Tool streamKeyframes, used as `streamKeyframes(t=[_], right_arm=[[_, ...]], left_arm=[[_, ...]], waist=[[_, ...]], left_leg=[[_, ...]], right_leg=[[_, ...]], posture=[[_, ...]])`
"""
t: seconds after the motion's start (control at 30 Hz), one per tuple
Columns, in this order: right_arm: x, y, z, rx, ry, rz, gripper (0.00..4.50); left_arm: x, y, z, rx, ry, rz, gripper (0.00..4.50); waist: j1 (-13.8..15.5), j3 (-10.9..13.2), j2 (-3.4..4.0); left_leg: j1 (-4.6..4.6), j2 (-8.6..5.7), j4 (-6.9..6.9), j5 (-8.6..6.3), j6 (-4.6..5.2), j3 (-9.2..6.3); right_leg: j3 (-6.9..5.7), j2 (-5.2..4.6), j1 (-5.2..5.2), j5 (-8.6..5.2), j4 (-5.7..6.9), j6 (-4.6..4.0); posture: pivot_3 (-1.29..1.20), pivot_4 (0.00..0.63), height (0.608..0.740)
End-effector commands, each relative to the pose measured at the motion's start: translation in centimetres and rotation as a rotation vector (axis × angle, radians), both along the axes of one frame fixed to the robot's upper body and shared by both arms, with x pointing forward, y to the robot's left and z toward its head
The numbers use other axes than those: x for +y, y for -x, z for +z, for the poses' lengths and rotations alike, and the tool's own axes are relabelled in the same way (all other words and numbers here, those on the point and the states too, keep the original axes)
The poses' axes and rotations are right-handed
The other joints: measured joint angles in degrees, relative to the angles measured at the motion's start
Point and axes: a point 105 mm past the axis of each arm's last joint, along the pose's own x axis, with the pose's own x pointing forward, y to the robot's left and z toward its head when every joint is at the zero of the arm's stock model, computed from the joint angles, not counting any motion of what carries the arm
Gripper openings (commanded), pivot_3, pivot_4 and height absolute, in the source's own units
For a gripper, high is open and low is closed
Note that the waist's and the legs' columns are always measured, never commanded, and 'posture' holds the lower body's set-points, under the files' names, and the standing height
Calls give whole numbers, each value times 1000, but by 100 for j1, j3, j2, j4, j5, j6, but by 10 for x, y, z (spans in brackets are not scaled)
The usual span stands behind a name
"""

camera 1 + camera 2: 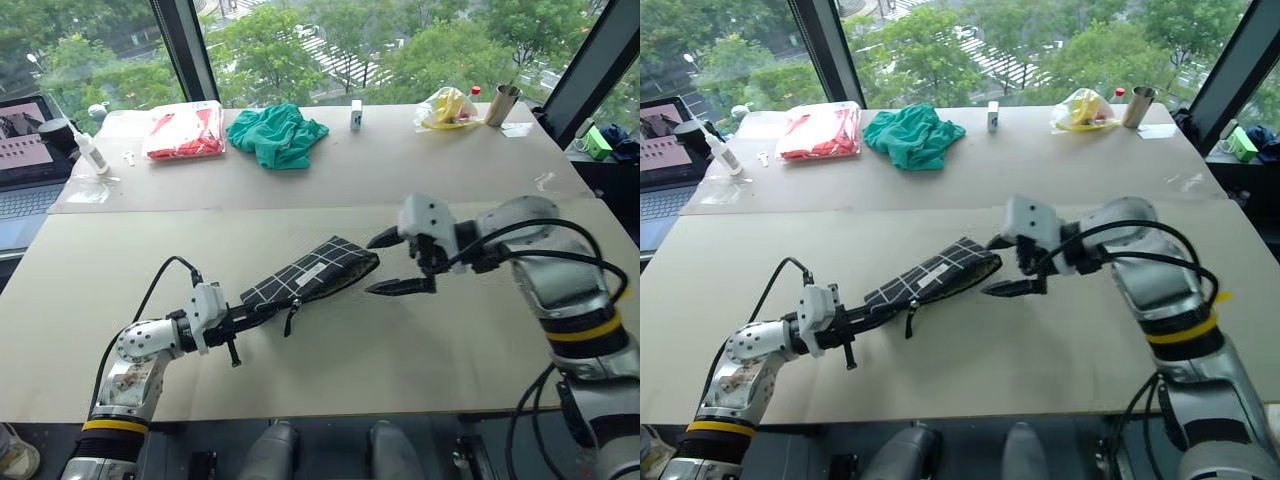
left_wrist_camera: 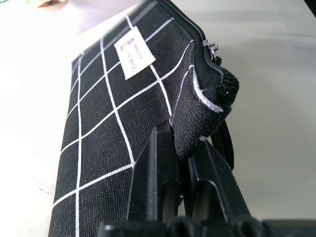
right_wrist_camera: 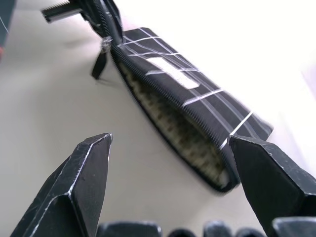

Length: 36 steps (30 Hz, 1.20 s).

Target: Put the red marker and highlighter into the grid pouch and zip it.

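Print on the white label (image 2: pixel 134 52) of the grid pouch (image 1: pixel 310 272) is too small to read. Pouch interior (image 3: pixel 182 140) is blurred; contents cannot be determined. Laptop (image 1: pixel 25 160) is cut off at the frame edge.

Left gripper (image 1: pixel 262 311) with jaws clamped, arm low; right gripper (image 1: pixel 393 263) raised, jaws spread wide.

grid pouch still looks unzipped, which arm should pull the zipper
Right. The left gripper is shut on the grid pouch at its zipper-pull end, anchoring it. The right gripper hangs beside the pouch's gaping far end with its jaws open and empty, free to take the pull strap.
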Motion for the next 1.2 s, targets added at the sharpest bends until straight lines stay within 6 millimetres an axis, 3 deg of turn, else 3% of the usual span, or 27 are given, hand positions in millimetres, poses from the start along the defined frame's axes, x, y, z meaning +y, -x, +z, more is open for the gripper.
streamKeyframes(t=[0.03,0.2,0.3,0.53,0.7,0.83,0.93,1.2], right_arm=[[-8,13,-11,85,-48,-78,4167],[11,30,-53,202,-72,-130,4167],[26,20,-62,200,-100,-189,4167],[67,1,-57,236,-211,-283,4167],[95,5,-48,305,-280,-263,4167],[104,9,-53,340,-270,-260,4167],[107,9,-53,353,-279,-266,3477],[101,5,-49,319,-263,-267,717]], left_arm=[[-8,-4,8,-31,14,-13,0],[-23,-7,8,-31,16,-76,0],[-29,-9,8,-33,14,-105,0],[-34,-13,7,-36,1,-128,0],[-38,-14,6,-34,2,-133,0],[-41,-15,5,-33,9,-131,0],[-42,-16,6,-34,12,-128,0],[-39,-20,7,-38,17,-114,0]], waist=[[-23,0,0],[-58,-1,-1],[-63,0,-1],[-57,-1,-1],[-60,-1,-1],[-60,-1,0],[-69,-1,0],[-76,-1,0]], left_leg=[[1,0,0,0,0,3],[12,3,-1,-1,1,7],[11,2,0,0,1,11],[10,-1,1,2,-3,5],[8,-3,1,3,-5,4],[10,-2,1,3,-5,2],[9,-3,1,3,-5,2],[9,-3,1,3,-4,3]], right_leg=[[4,0,0,0,1,0],[9,1,6,0,5,0],[12,1,4,0,5,0],[10,1,3,0,4,0],[11,0,3,1,3,0],[10,0,1,1,7,0],[10,0,0,1,6,0],[10,0,-1,1,8,0]], posture=[[0,150,740],[0,150,740],[0,150,740],[0,150,740],[0,150,740],[0,150,740],[0,150,740],[0,150,740]])
